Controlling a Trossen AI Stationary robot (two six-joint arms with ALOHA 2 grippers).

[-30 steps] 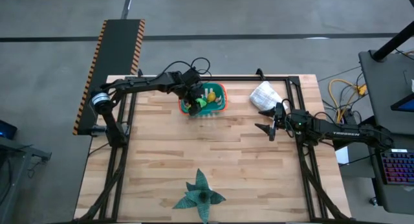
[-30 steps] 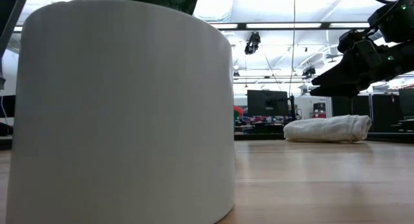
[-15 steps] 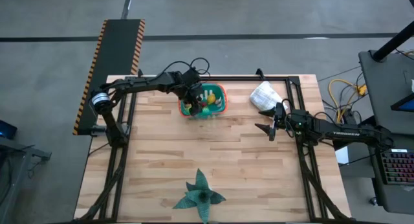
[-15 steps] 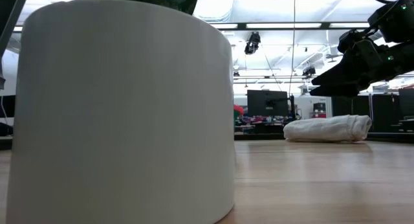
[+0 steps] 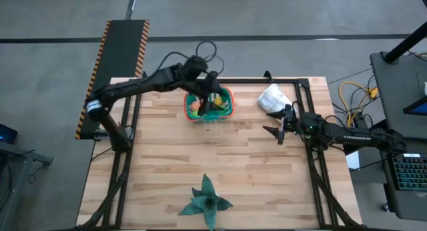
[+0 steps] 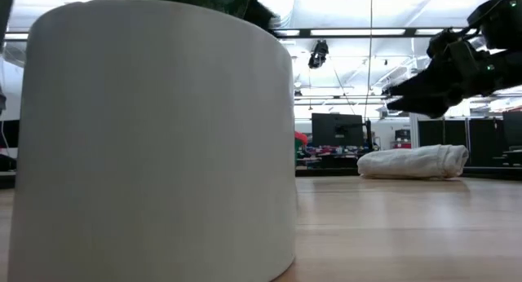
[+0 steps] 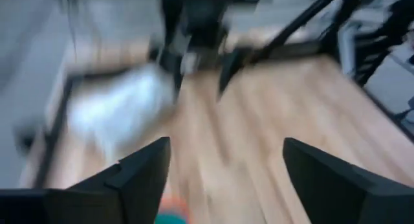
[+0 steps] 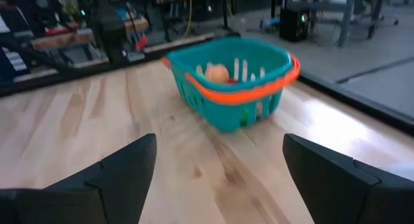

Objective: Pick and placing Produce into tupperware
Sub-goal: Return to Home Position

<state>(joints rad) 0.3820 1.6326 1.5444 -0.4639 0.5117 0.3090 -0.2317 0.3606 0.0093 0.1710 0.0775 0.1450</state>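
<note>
Teal tupperware (image 8: 226,111) with an orange-red rim is seen near the far edge of the wooden table (image 5: 167,164). The produce (image 8: 217,73) is gathered inside it, with orange and yellow among the colours visible from above. The left gripper (image 7: 226,144) is held over the tub, its two fingers spread well apart with nothing between them. The right gripper (image 8: 220,143) is held above the table's right side, raised clear of the boards and pointed toward the tub, its jaws likewise wide and empty. A crumpled white bag (image 5: 272,97) is laid just to the right of the tub, by the far edge. A dark green star-shaped plant (image 5: 207,201) is set at the near edge. Much of the low view is filled by a white cylinder (image 6: 155,135) with dark leaves at its top.
</note>
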